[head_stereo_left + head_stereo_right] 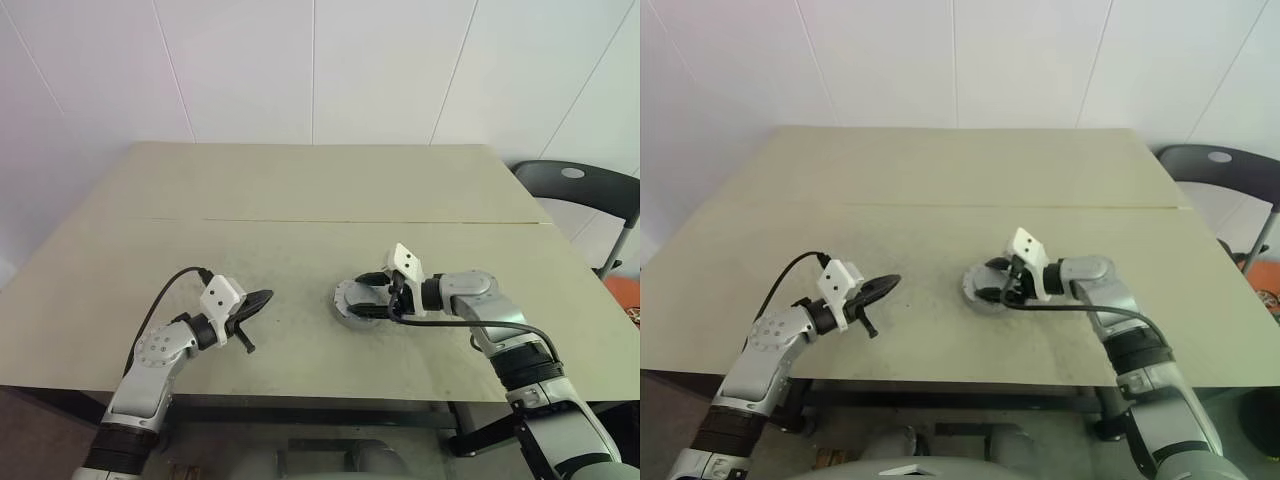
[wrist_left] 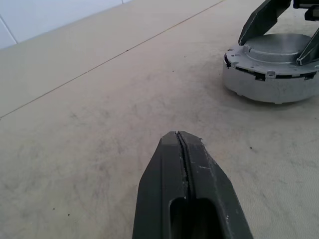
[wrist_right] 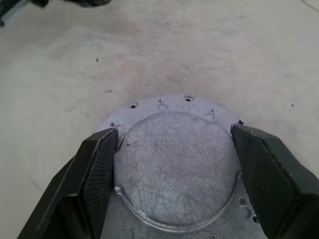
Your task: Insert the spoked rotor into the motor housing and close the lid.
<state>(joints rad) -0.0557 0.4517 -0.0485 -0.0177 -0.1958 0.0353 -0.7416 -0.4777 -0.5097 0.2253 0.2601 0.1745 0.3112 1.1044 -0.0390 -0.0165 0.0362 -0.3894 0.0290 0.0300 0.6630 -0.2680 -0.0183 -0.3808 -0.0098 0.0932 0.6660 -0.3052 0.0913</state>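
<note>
The lid (image 3: 174, 164), a dull silver-grey disc with a raised round centre, lies flat on the motor housing (image 2: 271, 82), right of the table's middle. Lid and housing together form one low silver drum with a dark seam. My right gripper (image 1: 360, 295) reaches in from the right, its two black fingers (image 3: 99, 164) pressed against opposite sides of the lid's raised centre. My left gripper (image 1: 262, 300) hovers low over the table to the left, about a hand's length from the drum, shut and holding nothing. The spoked rotor is hidden.
The beige table (image 1: 300, 190) has a thin seam running across its middle. A black chair (image 1: 578, 185) stands off the far right corner. An orange object (image 1: 630, 293) lies on the floor to the right.
</note>
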